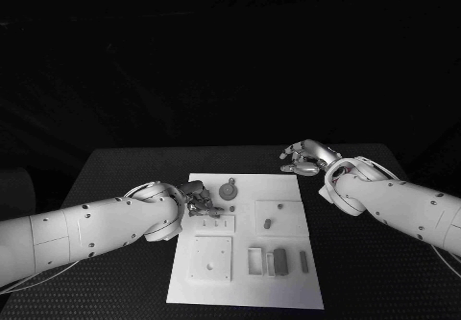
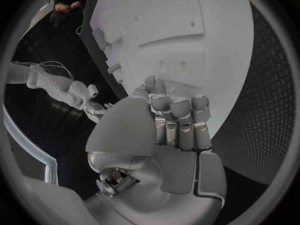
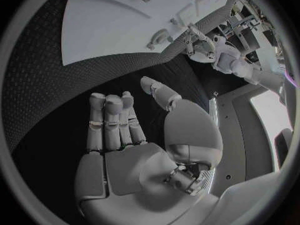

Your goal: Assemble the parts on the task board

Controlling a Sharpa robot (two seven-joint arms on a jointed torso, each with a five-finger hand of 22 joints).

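The white task board (image 1: 288,287) lies in the middle of the black table. On it are a round part with a tab (image 1: 228,191), a block with a short peg (image 1: 269,222), a slotted plate (image 1: 213,224), a square plate (image 1: 210,260), a frame (image 1: 256,260), a dark block (image 1: 280,261) and a thin bar (image 1: 304,261). My left hand (image 1: 199,201) hovers at the board's left edge beside the slotted plate, its fingers (image 2: 178,120) curled in, most likely around a small part. My right hand (image 1: 304,160) is over bare table beyond the board's far right corner, its fingers (image 3: 109,120) loosely bent and holding nothing.
Black textured table (image 1: 374,267) surrounds the board (image 2: 206,60) on all sides, with wide room to its right and behind it. The table's far edge runs just beyond my right hand. The board (image 3: 106,30) also lies to the left of that hand and nearer to me.
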